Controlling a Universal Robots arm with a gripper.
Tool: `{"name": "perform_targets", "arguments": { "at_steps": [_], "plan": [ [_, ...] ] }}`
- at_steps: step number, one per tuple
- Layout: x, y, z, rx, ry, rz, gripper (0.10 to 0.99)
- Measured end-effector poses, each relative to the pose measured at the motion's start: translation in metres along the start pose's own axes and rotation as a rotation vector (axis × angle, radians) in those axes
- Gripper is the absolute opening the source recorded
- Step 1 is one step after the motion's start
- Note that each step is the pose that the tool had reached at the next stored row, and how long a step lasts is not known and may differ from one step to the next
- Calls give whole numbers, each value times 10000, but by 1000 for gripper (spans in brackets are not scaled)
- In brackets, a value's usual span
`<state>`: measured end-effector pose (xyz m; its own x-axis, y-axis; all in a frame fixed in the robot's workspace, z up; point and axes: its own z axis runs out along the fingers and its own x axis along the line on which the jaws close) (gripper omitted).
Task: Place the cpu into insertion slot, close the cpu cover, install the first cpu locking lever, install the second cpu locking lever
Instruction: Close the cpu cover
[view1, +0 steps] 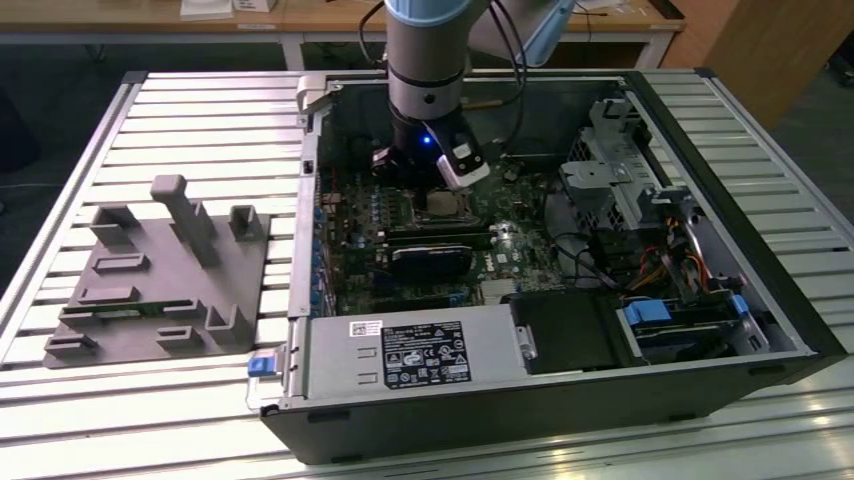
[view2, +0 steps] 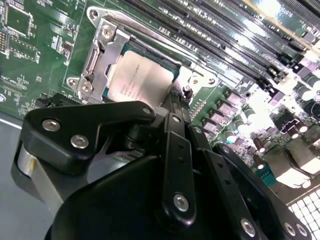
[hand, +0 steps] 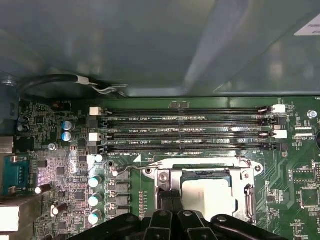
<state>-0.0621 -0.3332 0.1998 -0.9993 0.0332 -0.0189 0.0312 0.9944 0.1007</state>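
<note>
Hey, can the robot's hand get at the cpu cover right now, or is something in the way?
Probably yes. In the first wrist view the hand sits right at the edge of the cpu cover, which lies around the cpu. Nothing appears to stand between them.

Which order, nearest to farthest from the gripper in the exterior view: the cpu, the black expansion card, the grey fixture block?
1. cpu, directly under the gripper.
2. black expansion card, inside the case, a little off the cpu.
3. grey fixture block, outside the case, on the exterior view's left.
</note>
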Motion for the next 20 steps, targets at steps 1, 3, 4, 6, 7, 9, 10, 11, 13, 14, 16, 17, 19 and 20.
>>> {"name": "perform_targets", "arguments": {
  "at_steps": [1, 3, 4, 6, 7, 9, 10, 11, 13, 14, 16, 17, 19, 20],
  "plan": [
    [0, 0, 0, 1, 1, 0, 106],
    [-8, -1, -1, 3, 2, 0, 106],
    [-16, 0, -1, 3, 2, 0, 106],
    [-29, 0, 0, 2, 1, 0, 106],
    [-30, 0, 0, 2, 1, 0, 106],
    [-30, 1, -11, 3, 2, 1, 106],
    [-30, 3, -27, 2, 1, 1, 106],
    [-31, 5, -47, 3, 1, 1, 106],
    [-32, 10, -92, 2, 1, 0, 106],
    [-32, 12, -115, 2, 1, 0, 106],
    [-33, 16, -154, 1, 0, 0, 106],
    [-33, 16, -154, 1, -1, -1, 106],
    [-36, 16, -155, -1, -1, -2, 106],
    [-49, 17, -156, 2, 0, -1, 106]
  ]
}}
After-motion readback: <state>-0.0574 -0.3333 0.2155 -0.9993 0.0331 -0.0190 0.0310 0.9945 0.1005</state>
